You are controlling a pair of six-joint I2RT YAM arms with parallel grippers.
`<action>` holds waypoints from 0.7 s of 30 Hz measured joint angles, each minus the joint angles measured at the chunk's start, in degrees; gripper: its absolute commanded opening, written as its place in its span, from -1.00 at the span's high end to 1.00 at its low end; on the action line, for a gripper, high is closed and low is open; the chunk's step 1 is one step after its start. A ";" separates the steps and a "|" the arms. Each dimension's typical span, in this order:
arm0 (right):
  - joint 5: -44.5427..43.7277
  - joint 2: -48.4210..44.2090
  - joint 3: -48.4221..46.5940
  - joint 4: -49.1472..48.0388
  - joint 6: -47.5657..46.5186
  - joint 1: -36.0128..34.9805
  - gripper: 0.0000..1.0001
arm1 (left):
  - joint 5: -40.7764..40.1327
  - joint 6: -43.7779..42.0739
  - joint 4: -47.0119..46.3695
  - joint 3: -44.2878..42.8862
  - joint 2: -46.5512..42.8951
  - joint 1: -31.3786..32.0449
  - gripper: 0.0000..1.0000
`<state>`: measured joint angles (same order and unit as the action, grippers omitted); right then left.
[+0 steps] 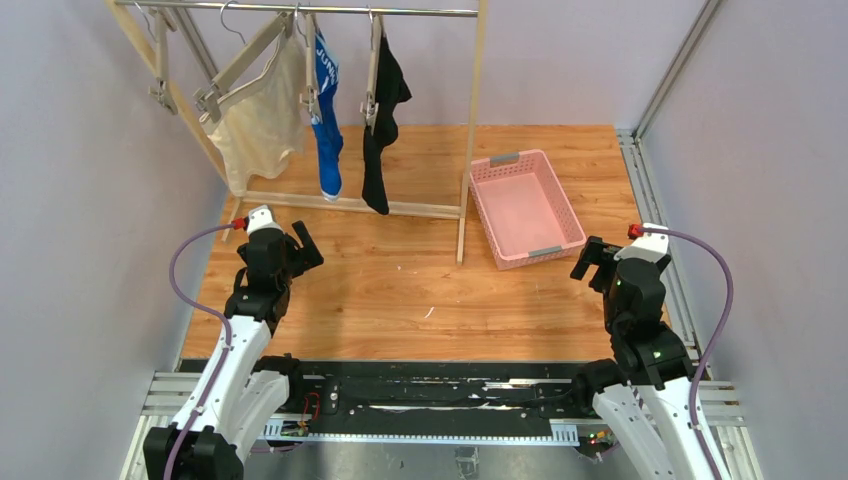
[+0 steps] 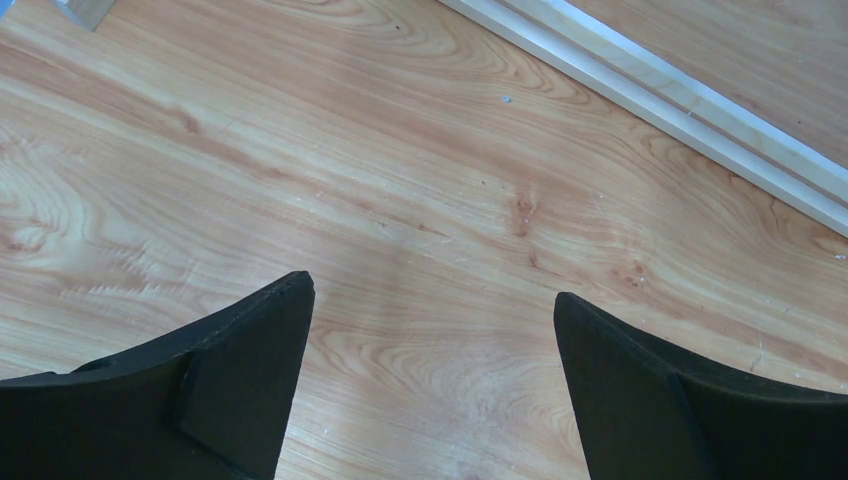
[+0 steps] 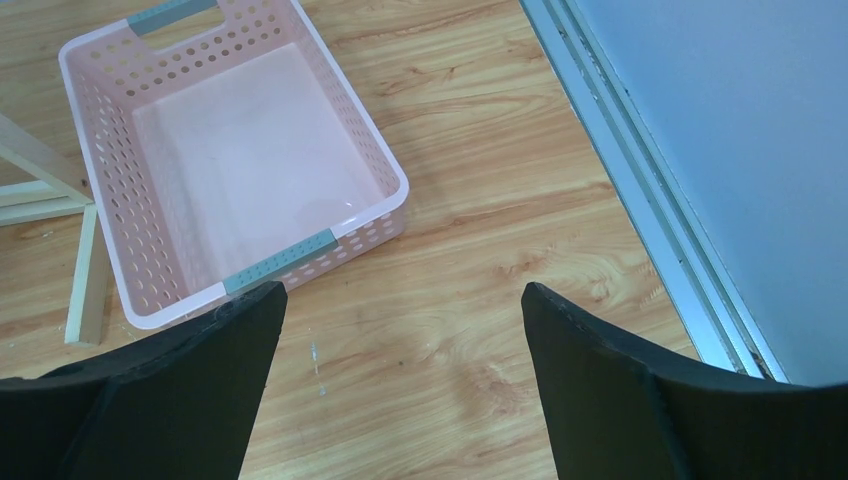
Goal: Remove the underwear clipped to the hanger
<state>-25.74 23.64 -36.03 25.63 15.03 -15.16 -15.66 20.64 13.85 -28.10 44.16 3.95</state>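
Three pieces of clothing hang clipped to hangers on a rail (image 1: 300,9) at the back left: cream-beige underwear (image 1: 258,118), a bright blue sock with white lettering (image 1: 327,110), and a black sock (image 1: 383,120). My left gripper (image 1: 300,250) is open and empty, low over the wooden floor in front of the rack; its wrist view (image 2: 430,290) shows only bare wood between the fingers. My right gripper (image 1: 590,262) is open and empty, just right of the pink basket; the wrist view (image 3: 400,295) shows wood between its fingers.
A pink perforated basket (image 1: 500,165) stands right of the rack, empty, also in the right wrist view (image 3: 100,170). The rack's wooden post (image 1: 470,130) and base bar (image 1: 340,203) cross the floor. Metal rails (image 1: 655,200) run along the right edge, walls on both sides.
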 measured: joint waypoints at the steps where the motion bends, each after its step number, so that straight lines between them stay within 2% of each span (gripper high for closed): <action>1: -0.15 0.00 0.00 0.00 0.04 0.00 -0.81 | 0.00 0.00 -0.02 0.00 0.00 0.00 -0.96; 21: 0.00 -2.10 1.09 -0.09 0.28 0.00 -0.81 | -0.35 0.02 -0.02 0.00 -0.02 0.00 -0.96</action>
<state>-25.74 21.54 -34.94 25.54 15.31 -15.16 -16.01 20.67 13.82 -28.10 44.14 3.95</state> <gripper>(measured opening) 0.903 0.980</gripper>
